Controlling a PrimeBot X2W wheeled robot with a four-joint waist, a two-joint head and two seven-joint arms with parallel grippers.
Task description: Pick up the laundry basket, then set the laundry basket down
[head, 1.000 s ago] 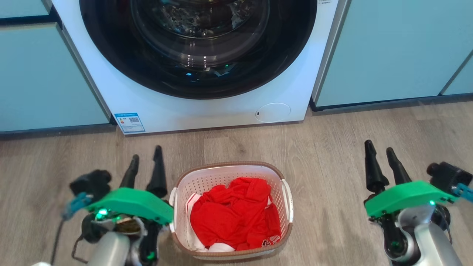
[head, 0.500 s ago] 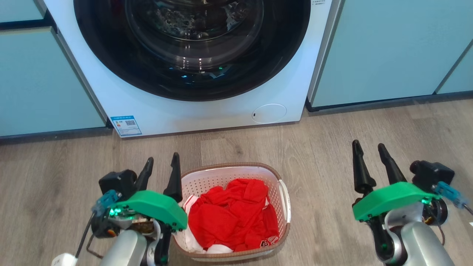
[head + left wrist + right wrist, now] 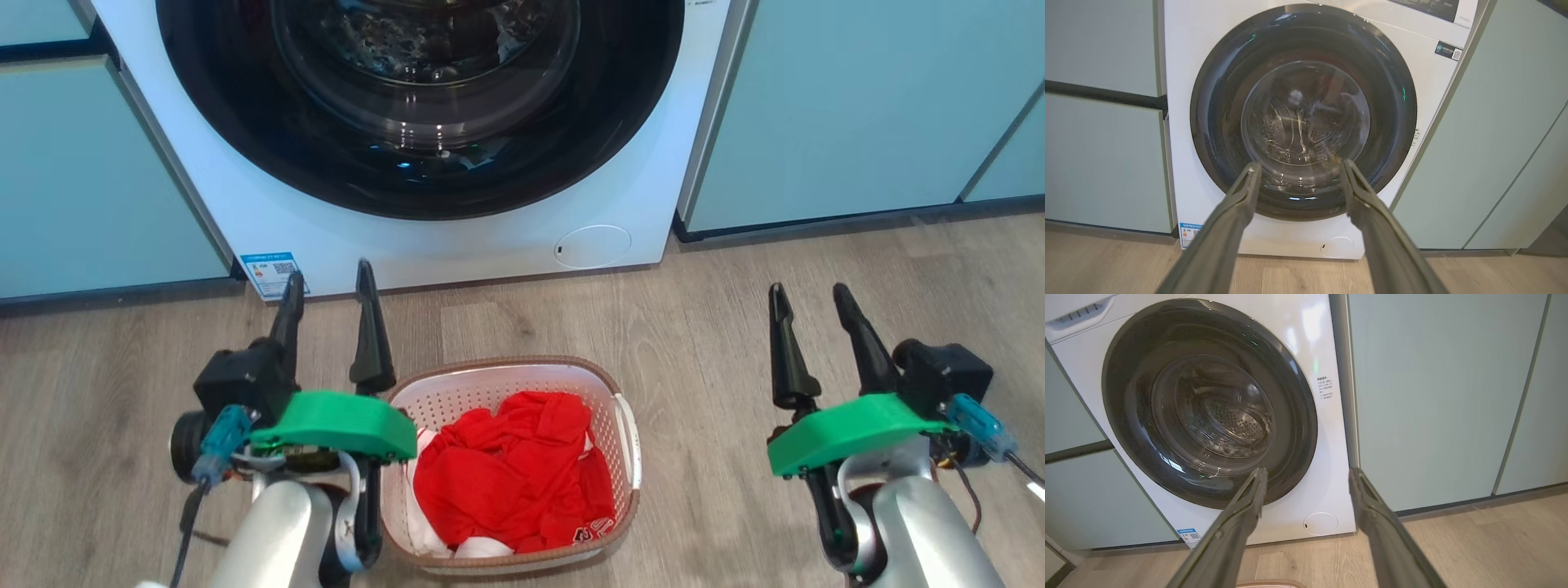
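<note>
Left gripper (image 3: 329,272) gapes above wood floor (image 3: 735,318), washer (image 3: 490,241) ahead.

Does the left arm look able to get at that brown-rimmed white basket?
Probably yes: the open left end effector hangs right beside the brown-rimmed white perforated plastic basket, nothing between them, though its fingers point toward the white front-loading washing machine.

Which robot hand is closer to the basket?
Left. The left gripper hangs open right beside the left edge of the basket. The right gripper, also open, is off to its right, with bare floor between them.
</note>
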